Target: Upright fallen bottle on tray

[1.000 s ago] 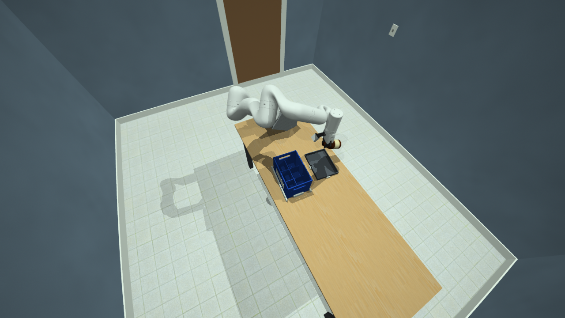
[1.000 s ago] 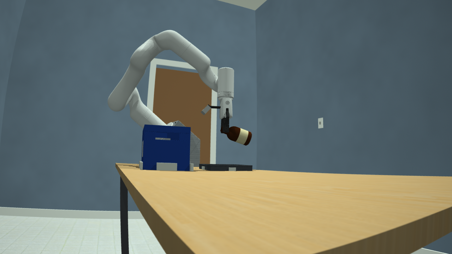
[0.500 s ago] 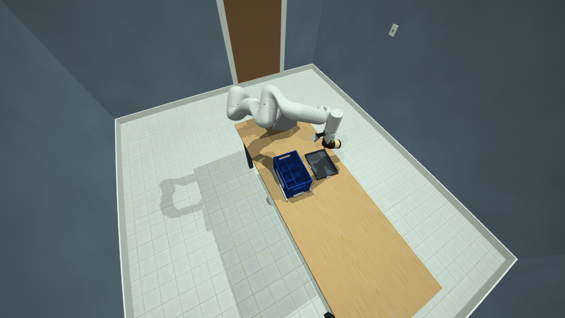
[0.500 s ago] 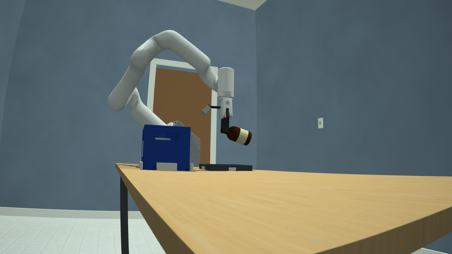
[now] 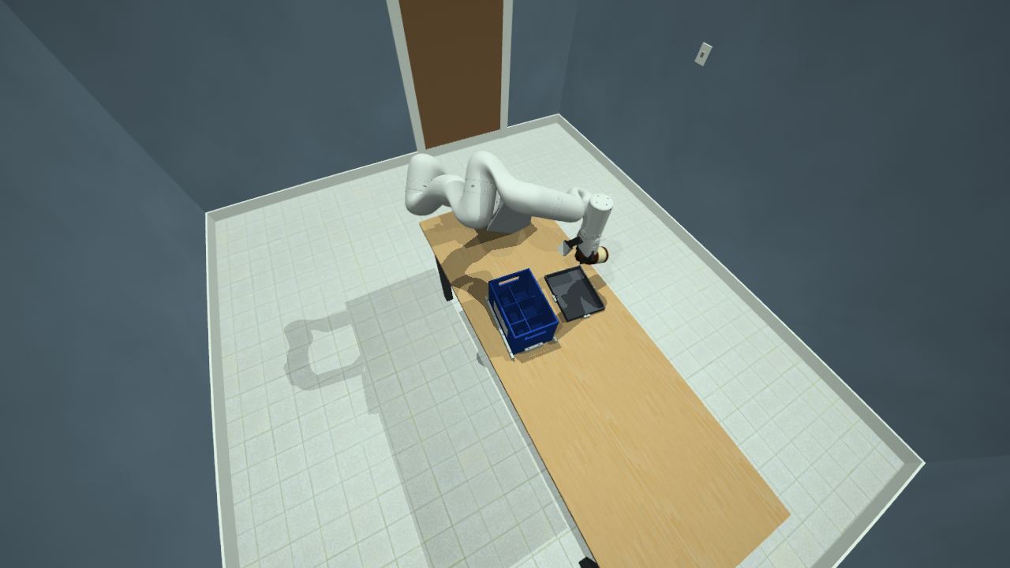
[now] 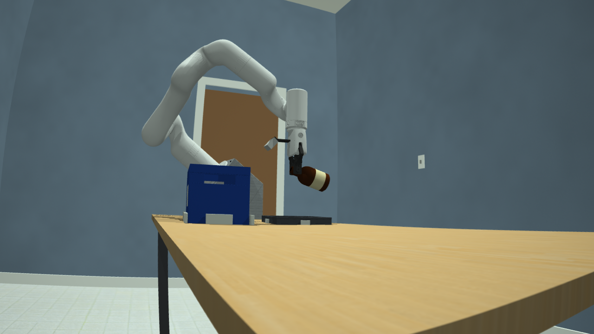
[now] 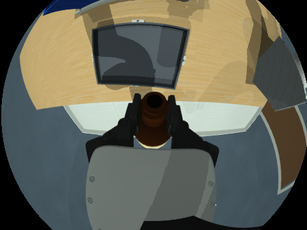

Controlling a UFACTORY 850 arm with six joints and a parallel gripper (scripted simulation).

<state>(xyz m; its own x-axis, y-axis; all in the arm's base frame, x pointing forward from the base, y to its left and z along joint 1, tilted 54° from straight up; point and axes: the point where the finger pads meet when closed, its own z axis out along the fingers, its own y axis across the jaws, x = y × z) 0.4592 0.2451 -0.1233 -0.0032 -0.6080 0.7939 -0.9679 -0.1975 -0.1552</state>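
Note:
My gripper (image 6: 296,165) is shut on the neck of a brown bottle (image 6: 313,178) with a cream label. The bottle hangs in the air, tilted, its base pointing down and away from the arm. It is well above the table, near the table's far side edge beyond the tray. It also shows in the overhead view (image 5: 592,255). In the wrist view the bottle's neck (image 7: 153,111) sits between my fingers. The dark flat tray (image 5: 573,293) lies level on the table, empty; it also shows in the wrist view (image 7: 140,55). The blue crate (image 5: 522,311) stands beside the tray.
The crate (image 6: 218,193) has several empty compartments and stands in small grey brackets. The tray (image 6: 297,219) lies to its right in the side view. The arm's base stands at the table's far end, near the door. The table edge lies under the bottle.

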